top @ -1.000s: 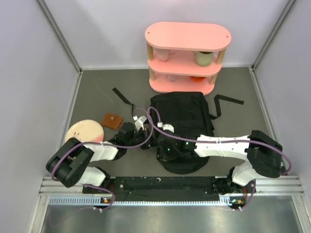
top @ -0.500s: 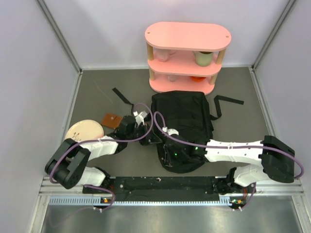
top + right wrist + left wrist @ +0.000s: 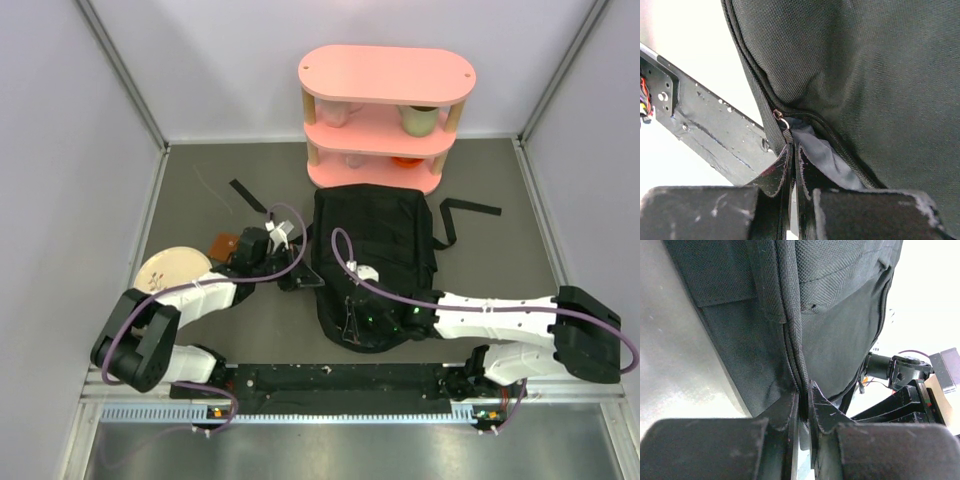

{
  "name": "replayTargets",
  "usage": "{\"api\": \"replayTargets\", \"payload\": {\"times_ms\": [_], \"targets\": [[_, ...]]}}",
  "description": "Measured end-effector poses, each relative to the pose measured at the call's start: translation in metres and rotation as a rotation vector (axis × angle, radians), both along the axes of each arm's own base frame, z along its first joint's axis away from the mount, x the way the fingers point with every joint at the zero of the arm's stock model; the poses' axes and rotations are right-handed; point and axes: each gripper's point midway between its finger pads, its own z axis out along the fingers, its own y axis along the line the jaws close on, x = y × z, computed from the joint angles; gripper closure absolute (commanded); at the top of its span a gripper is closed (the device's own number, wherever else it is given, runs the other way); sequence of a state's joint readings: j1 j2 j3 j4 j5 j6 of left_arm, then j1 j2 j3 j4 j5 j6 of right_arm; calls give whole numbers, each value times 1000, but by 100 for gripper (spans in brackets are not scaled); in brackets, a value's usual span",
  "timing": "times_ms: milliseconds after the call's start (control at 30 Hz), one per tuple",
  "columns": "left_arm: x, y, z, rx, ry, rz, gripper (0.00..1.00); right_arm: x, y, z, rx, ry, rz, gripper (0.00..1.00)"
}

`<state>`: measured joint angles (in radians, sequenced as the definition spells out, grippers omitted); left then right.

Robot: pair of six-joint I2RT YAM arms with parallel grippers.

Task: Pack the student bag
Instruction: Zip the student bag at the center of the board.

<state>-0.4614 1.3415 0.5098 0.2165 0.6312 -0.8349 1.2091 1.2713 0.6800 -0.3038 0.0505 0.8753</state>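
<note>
Grey table (image 3: 200, 200) shows between student bag (image 3: 375, 240) and left wall (image 3: 70, 150).

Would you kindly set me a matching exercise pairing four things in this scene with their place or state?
1. left gripper
2. right gripper
3. shelf
4. plate

A. pink, behind the backpack
B. shut on the zipper pull
C. round, by the left arm
D. shut on the backpack's seam

Pairs: 1-D, 2-B, 3-A, 4-C
</note>
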Motion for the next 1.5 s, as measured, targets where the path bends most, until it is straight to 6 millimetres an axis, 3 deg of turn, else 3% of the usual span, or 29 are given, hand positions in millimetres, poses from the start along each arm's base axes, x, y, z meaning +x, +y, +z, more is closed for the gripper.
{"api": "replayTargets", "payload": {"times_ms": [133,233,267,300,433,500,633,900,1000,1133,1200,1267,1300,1333,1400,1500], "targets": [[6,8,2,-1,2,4,100,4,0,3,8,-17,-18,100],[11,14,4,-14,11,6,72,7,0,4,9,-32,-32,100],[11,15,4,-18,14,3,56,8,0,5,8,-35,-35,100],[12,16,4,-20,10,3,50,8,-1,4,6,-35,-34,100],[28,20,17,-56,-58,36,41,2,-4,-6,-37,-18,-15,100],[27,22,22,-70,-81,41,37,2,-4,-10,-52,-13,-12,100],[2,27,24,-100,-101,43,32,3,1,-13,-65,-7,-5,100],[-72,23,-13,-82,25,30,27,4,4,-16,-73,-5,0,100],[-85,14,-16,-72,45,19,28,4,5,-16,-70,-5,0,100],[-80,7,-19,-76,57,66,34,4,6,-15,-66,-4,2,100],[-76,5,-25,-76,77,91,58,4,6,-15,-65,-4,3,100],[-74,3,-32,-68,105,108,72,4,6,-15,-64,-4,2,100],[-73,3,-36,-62,117,114,86,4,6,-15,-64,-4,2,100],[-72,2,-40,-57,127,119,92,4,6,-14,-62,-5,2,100],[-71,1,-44,-55,142,125,100,5,7,-14,-58,-8,0,100],[-71,1,-46,-50,147,126,100,5,7,-14,-59,-10,-2,100]]}}
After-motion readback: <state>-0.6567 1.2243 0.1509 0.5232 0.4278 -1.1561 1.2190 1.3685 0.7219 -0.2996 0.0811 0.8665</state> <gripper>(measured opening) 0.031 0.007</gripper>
